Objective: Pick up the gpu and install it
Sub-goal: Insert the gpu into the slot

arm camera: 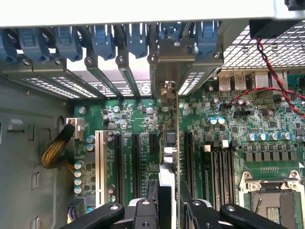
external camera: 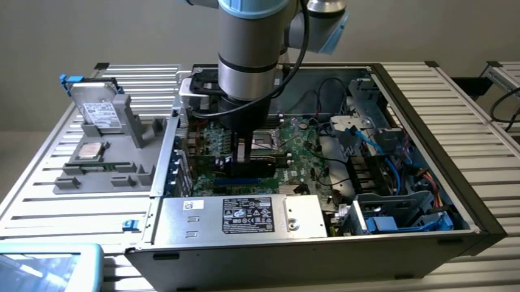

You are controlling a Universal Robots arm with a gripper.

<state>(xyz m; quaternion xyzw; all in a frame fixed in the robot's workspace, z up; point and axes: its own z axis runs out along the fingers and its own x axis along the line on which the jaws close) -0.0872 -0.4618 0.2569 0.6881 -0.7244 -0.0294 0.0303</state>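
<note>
**Alignment is the hazard:** An open computer case (external camera: 325,261) lies on its side on a slatted table (external camera: 455,91). To an onlooker, the danger is skew. If the card meets its slot at a slight angle, the connector edge could jam on the slot's lip, or the metal end could catch the case's rear wall, and pressure from above would then flex the board.

The grey robot arm (external camera: 248,55) stands almost vertical over the middle of the case, its wrist aimed straight down at the green motherboard (external camera: 305,149) on the case floor. The gripper (arm camera: 169,195) has its fingers (arm camera: 152,198) drawn in narrow, pinching the gpu (arm camera: 177,138) by its upper edge. The card stands upright and edge-down over the expansion slots (arm camera: 136,162). Its silver bracket (arm camera: 169,52) sits at the case's rear wall, among the blue slot clips (arm camera: 102,40). Whether the connector has entered the slot cannot be told.
</note>
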